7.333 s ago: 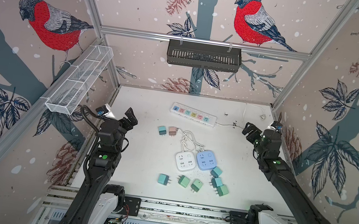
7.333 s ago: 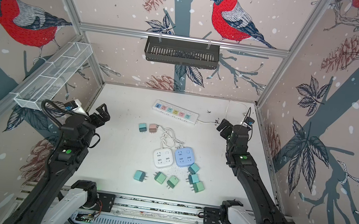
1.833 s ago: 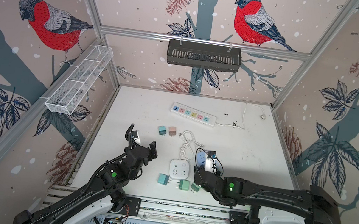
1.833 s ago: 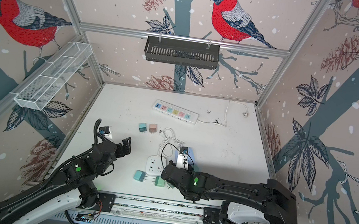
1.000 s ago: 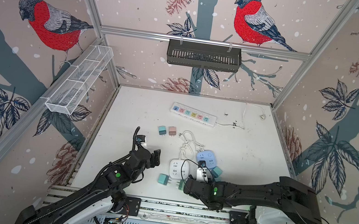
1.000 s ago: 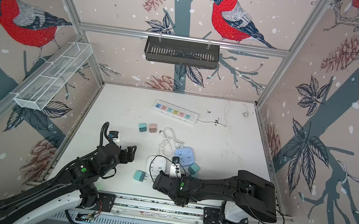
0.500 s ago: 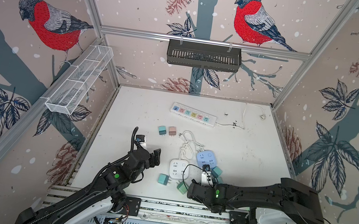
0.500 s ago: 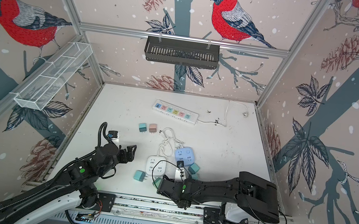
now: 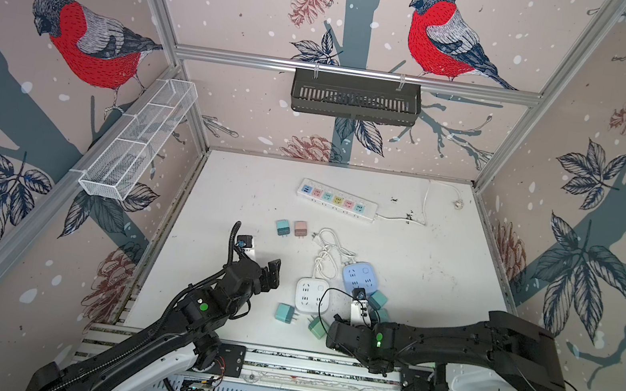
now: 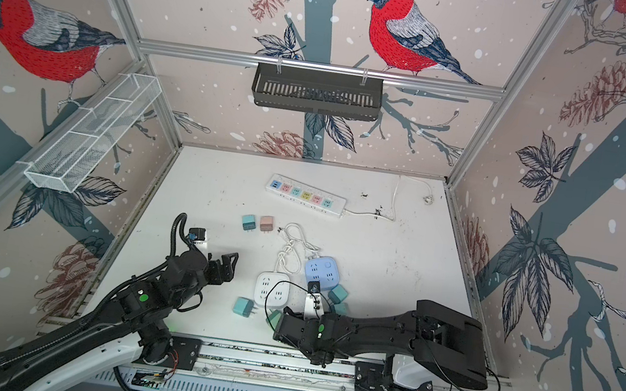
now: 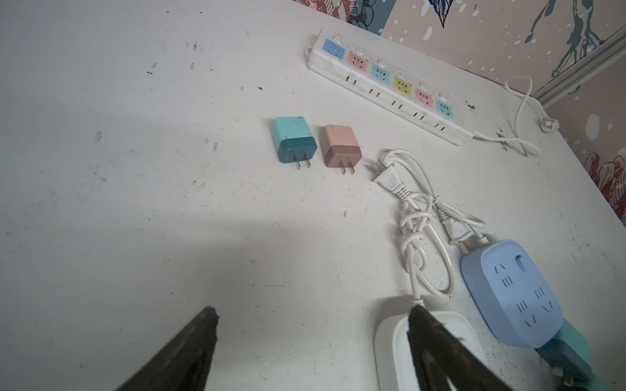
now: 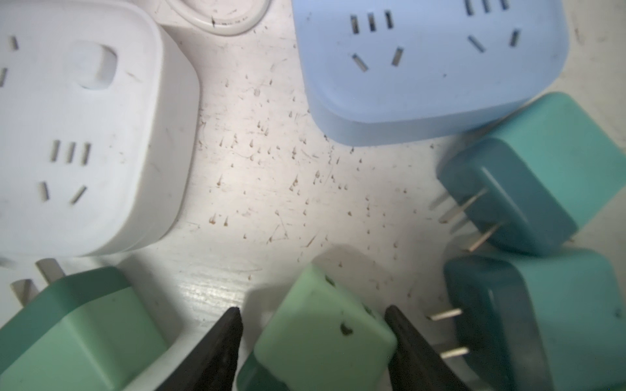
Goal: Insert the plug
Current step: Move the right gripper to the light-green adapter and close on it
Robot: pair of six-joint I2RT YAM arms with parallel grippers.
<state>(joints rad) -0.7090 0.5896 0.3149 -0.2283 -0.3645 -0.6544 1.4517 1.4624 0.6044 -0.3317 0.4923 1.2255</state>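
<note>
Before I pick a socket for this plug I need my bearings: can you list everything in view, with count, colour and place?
power strip: one, white with coloured sockets, back of the table.
socket blocks: two, white and blue, side by side near the front.
plugs: seven showing; teal and pink mid-table; teal and green in front of the white block; two teal beside the blue block; one green plug at the right gripper.
cords: white, a tangle behind the blocks, one trailing off the strip.
baskets: two, black on the back rail, white wire on the left wall.
left gripper: open, above the table left of the white block.
right gripper: open, straddling the green plug.
</note>
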